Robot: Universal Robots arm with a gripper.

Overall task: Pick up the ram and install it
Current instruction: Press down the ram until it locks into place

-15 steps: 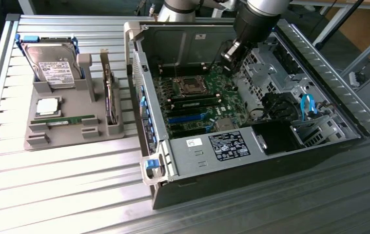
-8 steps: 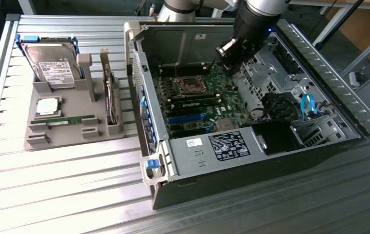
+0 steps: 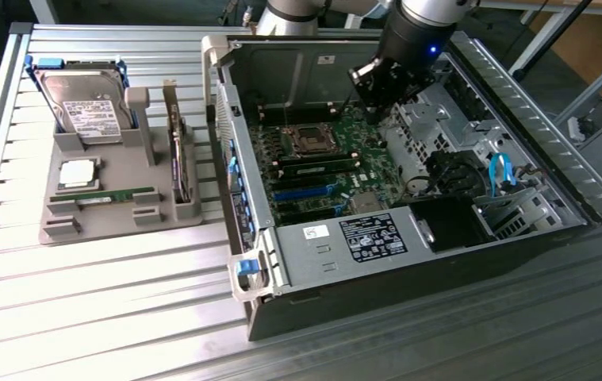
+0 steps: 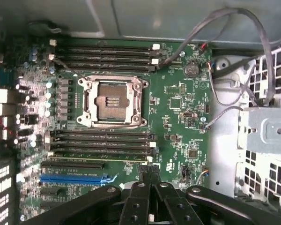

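A green circuit board (image 4: pixel 178 117) carries black slots (image 4: pixel 103 56) and one blue slot (image 4: pixel 75 178); the grey ribbed table (image 3: pixel 100 302) is striped.

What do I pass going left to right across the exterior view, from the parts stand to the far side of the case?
Hard drive standing in the grey parts stand → ram lying in the stand → processor socket on the motherboard → claw, shut, over the open case → blue cable.

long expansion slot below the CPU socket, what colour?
Blue, the expansion slot; clearest in the wrist view.
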